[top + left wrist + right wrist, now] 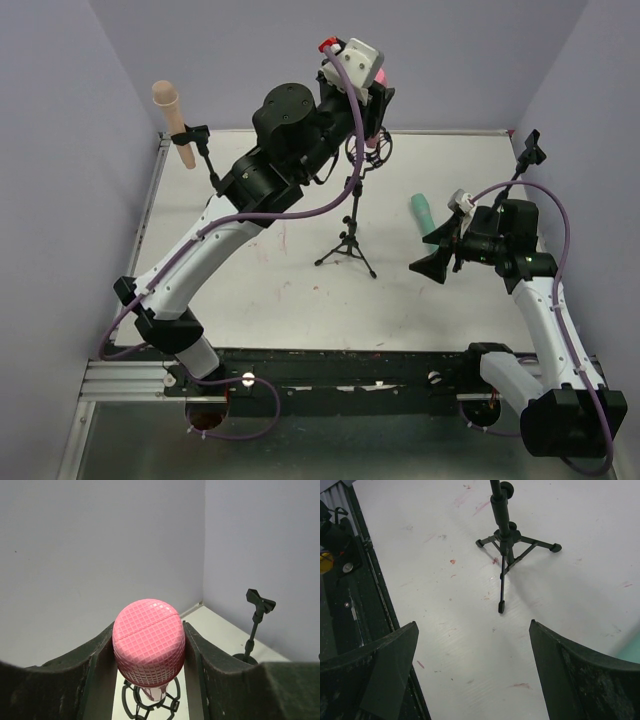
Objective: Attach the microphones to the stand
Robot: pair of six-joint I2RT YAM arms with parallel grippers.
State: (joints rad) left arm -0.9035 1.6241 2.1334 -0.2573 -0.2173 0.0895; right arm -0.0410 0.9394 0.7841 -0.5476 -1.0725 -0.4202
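My left gripper (377, 105) is raised over the middle of the table, shut on the pink microphone (381, 76). In the left wrist view the fingers (100, 665) press both sides of its gridded pink head (148, 642). Its handle points down into the black ring mount (150, 707) of the centre tripod stand (350, 240). A beige microphone (170, 112) sits in the clip of the far-left stand (200, 140). A teal microphone (424, 212) lies on the table just beyond my right gripper (432, 262), which is open and empty.
A third stand with an empty clip (528, 150) rises at the far right; it also shows in the left wrist view (257, 620). The tripod's legs (507, 545) spread ahead of my right gripper (472, 625). Walls enclose the white table (260, 290) on three sides.
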